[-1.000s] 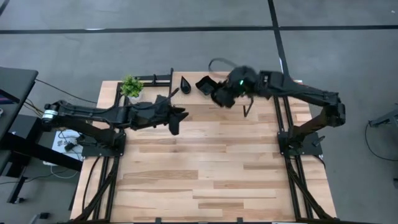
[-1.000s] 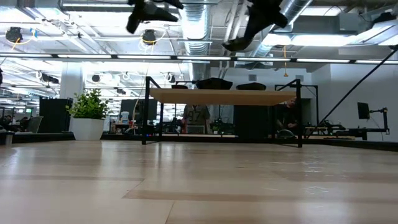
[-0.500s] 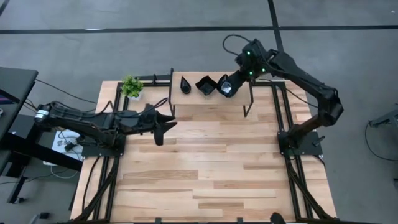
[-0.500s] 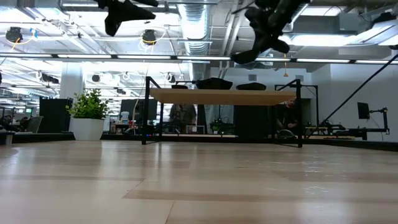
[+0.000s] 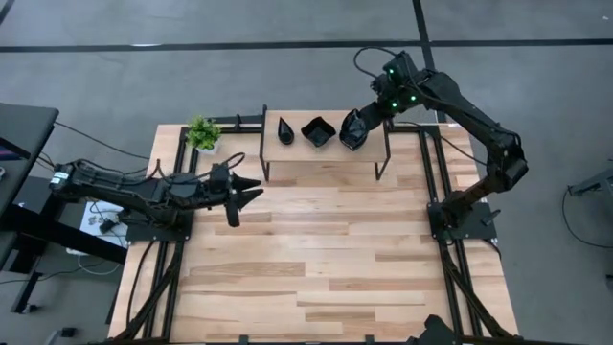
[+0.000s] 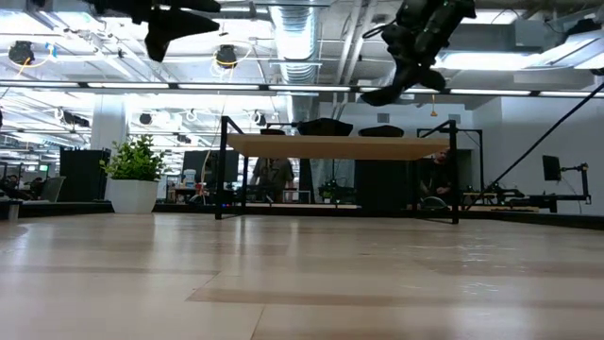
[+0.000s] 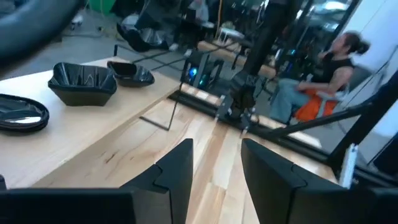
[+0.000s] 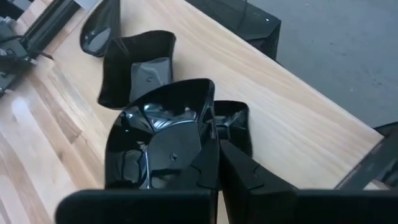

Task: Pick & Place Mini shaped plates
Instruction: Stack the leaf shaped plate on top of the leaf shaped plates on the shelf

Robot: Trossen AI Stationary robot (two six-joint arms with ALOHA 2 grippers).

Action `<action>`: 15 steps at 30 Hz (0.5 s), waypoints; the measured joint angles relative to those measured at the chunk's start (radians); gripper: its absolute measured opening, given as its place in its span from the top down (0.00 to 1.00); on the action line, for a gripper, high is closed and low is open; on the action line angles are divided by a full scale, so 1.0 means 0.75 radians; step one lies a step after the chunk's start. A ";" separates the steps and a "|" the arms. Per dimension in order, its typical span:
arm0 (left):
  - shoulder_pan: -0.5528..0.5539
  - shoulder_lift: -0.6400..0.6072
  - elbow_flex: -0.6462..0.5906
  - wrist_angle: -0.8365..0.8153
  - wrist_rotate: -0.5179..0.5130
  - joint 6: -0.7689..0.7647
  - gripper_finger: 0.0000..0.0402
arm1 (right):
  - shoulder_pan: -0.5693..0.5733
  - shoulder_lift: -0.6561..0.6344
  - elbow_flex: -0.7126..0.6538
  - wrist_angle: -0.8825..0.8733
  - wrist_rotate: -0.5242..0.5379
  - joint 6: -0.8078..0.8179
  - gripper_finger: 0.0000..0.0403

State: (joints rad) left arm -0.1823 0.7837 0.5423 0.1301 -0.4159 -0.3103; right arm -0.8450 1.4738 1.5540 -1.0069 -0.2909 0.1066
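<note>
A: Look first at the mini shaped plates. You have a wavy-edged square plate (image 8: 163, 146) pinched by its rim in the right pincer (image 8: 214, 163), which is closed on it. It hangs just over the right end of the raised shelf (image 5: 326, 153) at the far edge of the bench (image 5: 316, 259).

B: And the others?

A: On that shelf you can see a slim teardrop plate (image 5: 285, 128) toward the left, then a second square plate (image 5: 318, 131) beside it. The one you hold (image 5: 352, 130) sits at the right of that row. Under the held plate, the right wrist view shows another black square dish (image 8: 233, 124) partly hidden (whether the two touch, I cannot tell).

B: What about your left arm?

A: The left pincer (image 5: 236, 188) hovers over the left part of the bench, well apart from the shelf, holding nothing. Its two fingers (image 7: 177, 171) stand parted with a clear gap between them. From its wrist view you see the shelf's plates off to one side, and a seated person (image 7: 323, 78) in the room beyond the bench.

B: Anything else nearby?

A: A small green plant (image 5: 202, 132) in a white pot stands at the bench's far left corner, just left of the shelf.
</note>
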 joint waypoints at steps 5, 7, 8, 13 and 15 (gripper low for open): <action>-0.036 -0.138 -0.114 0.108 0.078 0.023 0.66 | -0.006 -0.001 -0.076 0.013 0.000 -0.001 1.00; -0.060 -0.190 -0.135 0.107 0.092 0.032 0.66 | -0.005 0.001 -0.108 0.035 -0.001 0.000 1.00; -0.071 -0.213 -0.139 0.107 0.092 0.040 0.67 | -0.005 0.001 -0.124 0.064 -0.001 0.011 1.00; -0.109 -0.297 -0.157 0.108 0.093 0.082 0.67 | -0.016 0.001 -0.161 0.162 -0.006 0.032 1.00; -0.122 -0.314 -0.163 0.109 0.092 0.091 0.67 | -0.022 0.004 -0.161 0.162 -0.003 0.042 1.00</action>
State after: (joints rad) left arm -0.2737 0.5480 0.4198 0.2115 -0.3466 -0.2421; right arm -0.8618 1.4766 1.4334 -0.8852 -0.2933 0.1383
